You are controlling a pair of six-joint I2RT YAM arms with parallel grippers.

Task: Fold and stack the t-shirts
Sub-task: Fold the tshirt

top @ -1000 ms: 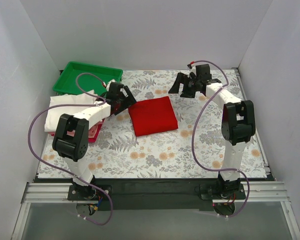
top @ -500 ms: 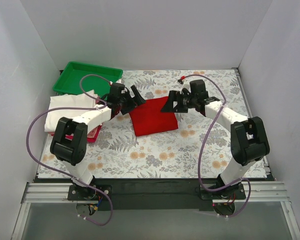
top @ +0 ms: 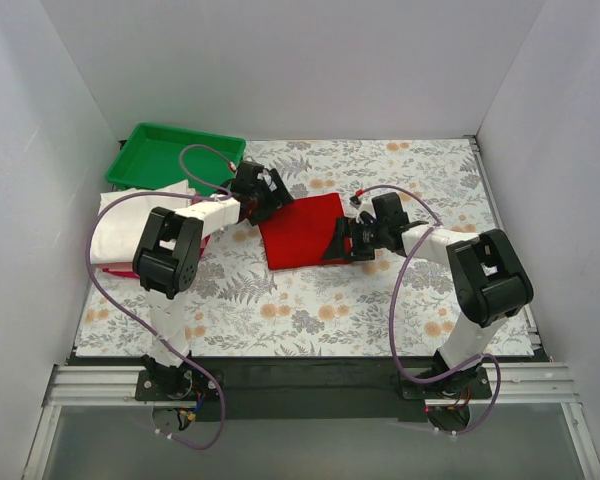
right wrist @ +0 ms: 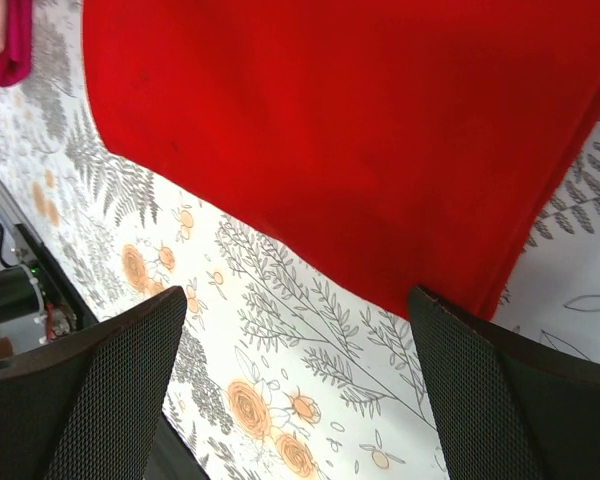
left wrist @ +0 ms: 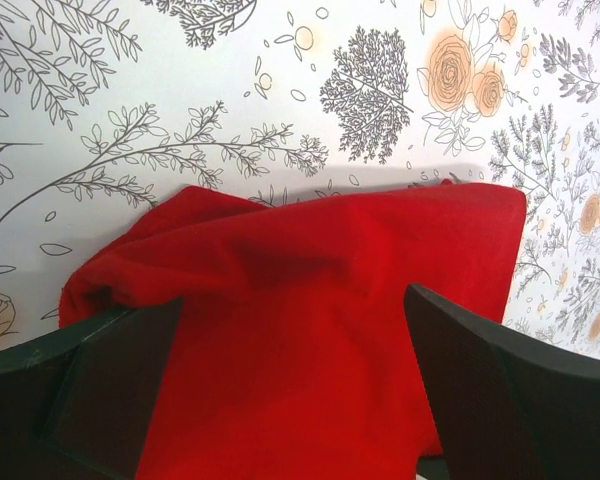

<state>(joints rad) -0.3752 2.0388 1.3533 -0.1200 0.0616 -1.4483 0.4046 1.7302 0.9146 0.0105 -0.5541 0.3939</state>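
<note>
A folded bright red t-shirt (top: 302,232) lies in the middle of the floral table cover. My left gripper (top: 275,188) is low at its far left corner and open. In the left wrist view the red t-shirt (left wrist: 310,290) fills the gap between the spread fingers (left wrist: 500,390). My right gripper (top: 338,242) is open at the shirt's near right corner. In the right wrist view the red t-shirt (right wrist: 350,130) lies just beyond the fingertips (right wrist: 495,390), with bare table cover between them. A cream-white t-shirt (top: 120,225) lies at the left.
A green tray (top: 170,155) stands at the back left, behind the white t-shirt. A bit of pinkish-red cloth (right wrist: 8,40) shows at the top left corner of the right wrist view. White walls close in the table on three sides.
Both arms have come in to the red t-shirt: the left gripper to its far left corner, the right gripper down from the back to its near right corner. The left jaws spread wider.
</note>
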